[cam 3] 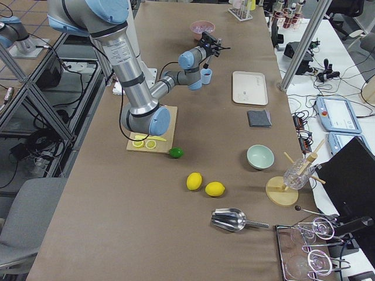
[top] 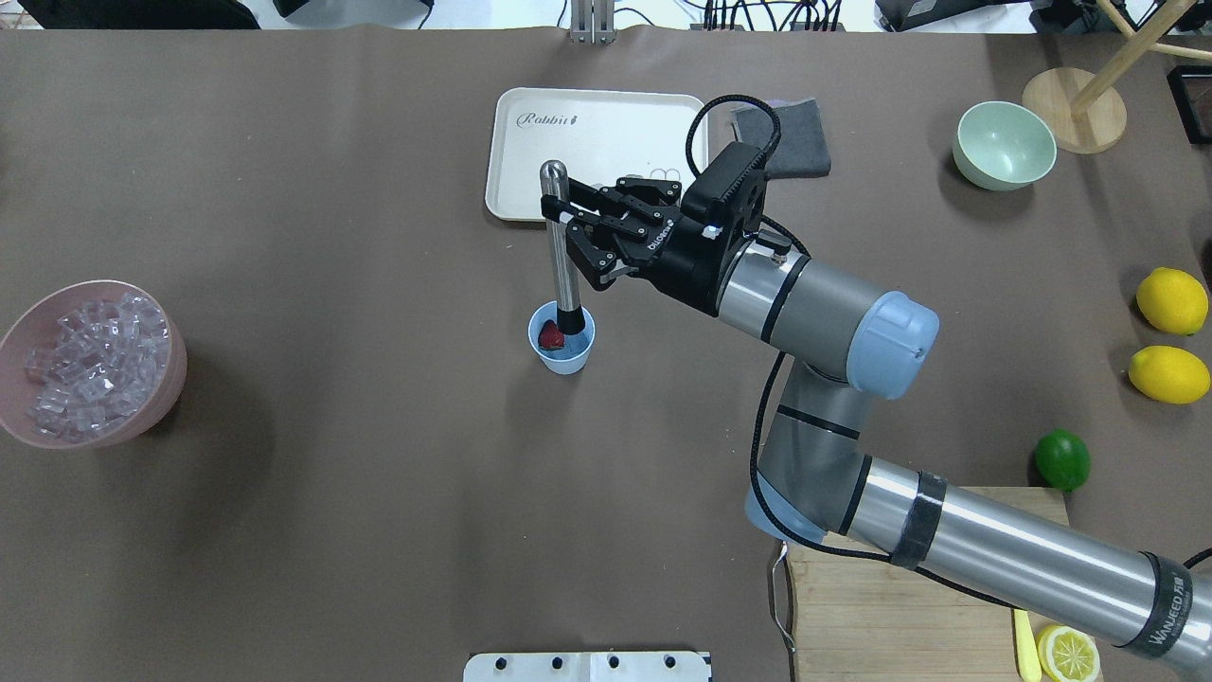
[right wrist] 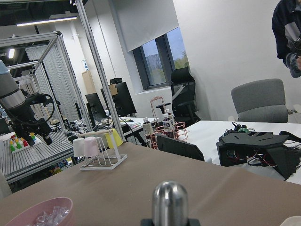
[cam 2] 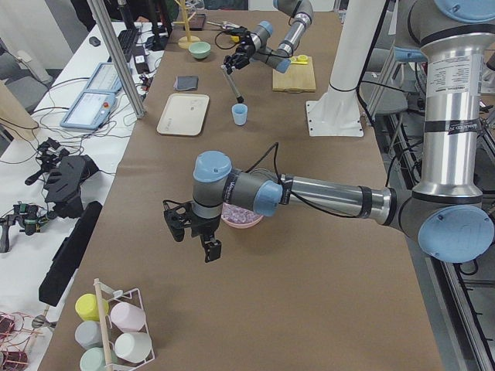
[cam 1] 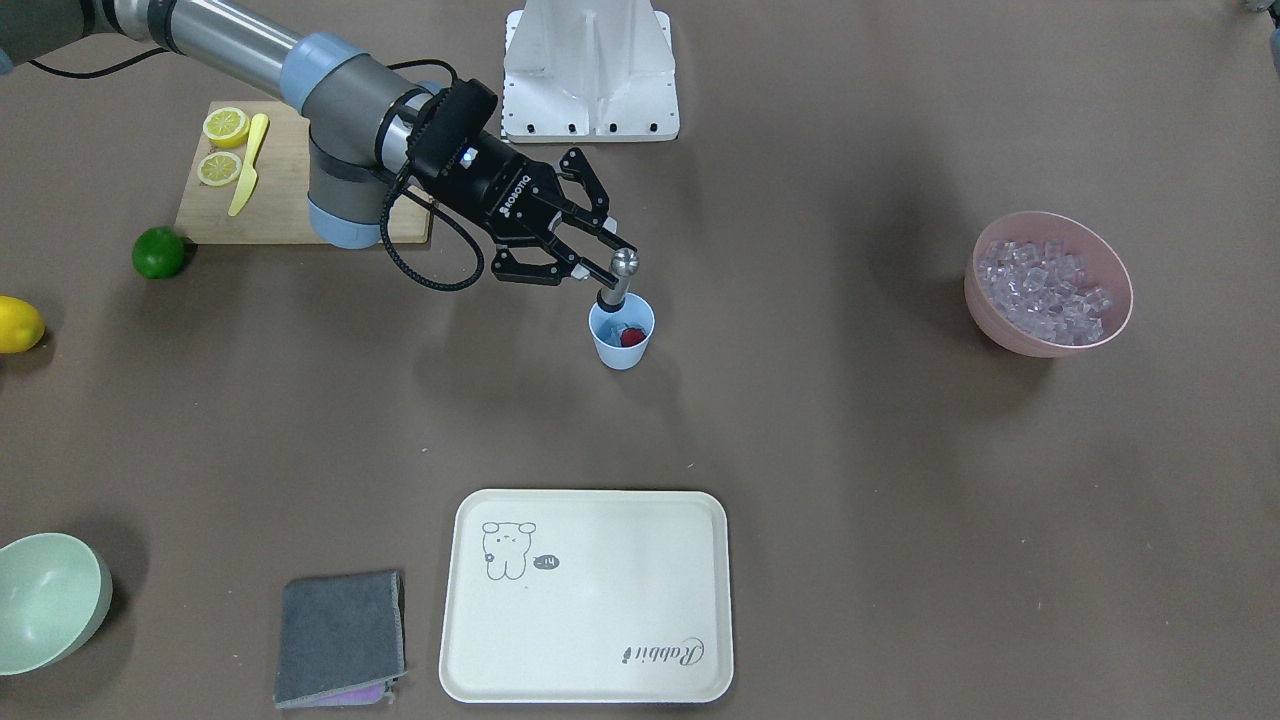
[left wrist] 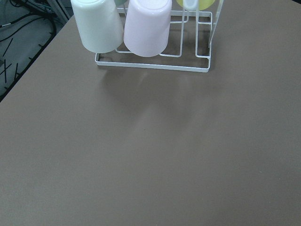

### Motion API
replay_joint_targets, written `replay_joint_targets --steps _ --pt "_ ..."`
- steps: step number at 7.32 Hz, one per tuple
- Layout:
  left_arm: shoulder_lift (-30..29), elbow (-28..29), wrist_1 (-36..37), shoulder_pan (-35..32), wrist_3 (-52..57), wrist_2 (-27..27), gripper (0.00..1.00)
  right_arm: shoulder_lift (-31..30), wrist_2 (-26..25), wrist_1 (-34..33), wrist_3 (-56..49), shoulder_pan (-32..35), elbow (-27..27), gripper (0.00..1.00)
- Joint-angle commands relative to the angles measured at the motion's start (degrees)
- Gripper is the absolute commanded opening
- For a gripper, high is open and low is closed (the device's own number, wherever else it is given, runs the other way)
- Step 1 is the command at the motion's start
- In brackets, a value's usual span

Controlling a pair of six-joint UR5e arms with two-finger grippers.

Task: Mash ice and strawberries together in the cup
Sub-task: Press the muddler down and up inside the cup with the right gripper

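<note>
1. At mid-table we see the small light-blue plastic cup (top: 566,361) upright, the small red strawberry (top: 549,334) inside.
2. The right gripper (top: 564,224) clamps a steel rod-shaped muddler (top: 561,265), its lower end just above the cup.
3. Clear ice cubes (top: 93,365) fill a wide pink bowl (top: 169,384), well apart.
4. The left gripper is open.

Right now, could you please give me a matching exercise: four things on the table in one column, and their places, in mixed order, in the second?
1. small red strawberry
2. heap of clear ice cubes
3. shiny steel muddler rod
4. two cut yellow lemon halves

A. on the rectangular wooden cutting board
B. gripped in the right claw
C. in the small light-blue plastic cup
D. in the wide pink bowl

Pairs: 1-C, 2-D, 3-B, 4-A
</note>
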Motion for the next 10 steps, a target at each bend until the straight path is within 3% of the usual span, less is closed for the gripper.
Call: replay_joint_targets --steps 1,6,10 --pt "0.95 -0.06 -0.06 0.00 -0.09 -0.01 0.98 -0.10 -0.21 2.23 -1.47 0.03 -0.91 0.00" --pt "1.75 -0.24 -0.23 0.00 0.08 0.08 0.98 1.21 -1.44 1.27 -3.76 -0.57 -2.75 0.00" --pt "1.67 -0.06 -0.23 0.00 0.17 0.08 0.98 1.65 -5.39 -1.10 -3.85 -3.47 -2.93 0.00"
